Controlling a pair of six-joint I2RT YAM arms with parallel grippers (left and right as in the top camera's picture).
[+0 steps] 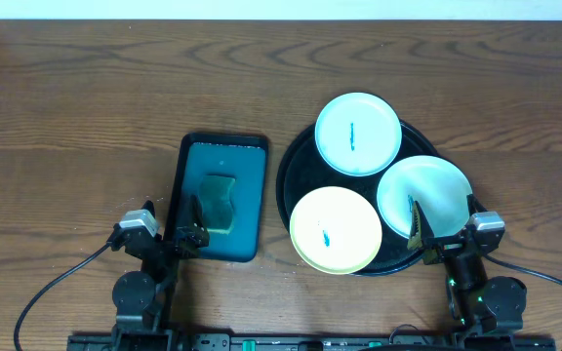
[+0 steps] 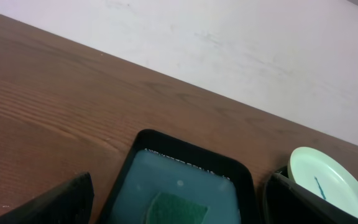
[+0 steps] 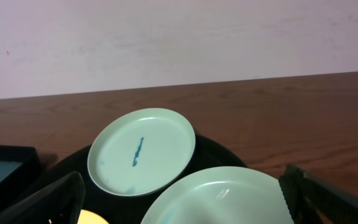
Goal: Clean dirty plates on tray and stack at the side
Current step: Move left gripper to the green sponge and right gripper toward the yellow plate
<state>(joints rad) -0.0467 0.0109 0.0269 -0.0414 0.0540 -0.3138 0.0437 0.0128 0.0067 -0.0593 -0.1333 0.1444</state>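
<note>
Three plates lie on the round black tray (image 1: 296, 161). A mint plate (image 1: 358, 134) with a blue smear is at the back and also shows in the right wrist view (image 3: 143, 150). A second mint plate (image 1: 422, 195) is at the right, close under my right gripper (image 3: 179, 202). A pale yellow plate (image 1: 335, 230) with a small blue smear is at the front left. My right gripper (image 1: 444, 234) is open and empty at the tray's front right rim. My left gripper (image 1: 191, 226) is open and empty over the near end of the teal tray.
A dark teal rectangular tray (image 1: 221, 195) with a green sponge (image 1: 219, 203) stands left of the black tray; it shows in the left wrist view (image 2: 179, 180) with the sponge (image 2: 176, 210). Bare wooden table (image 1: 86, 117) lies to the left and behind. A pale wall stands beyond the table's far edge.
</note>
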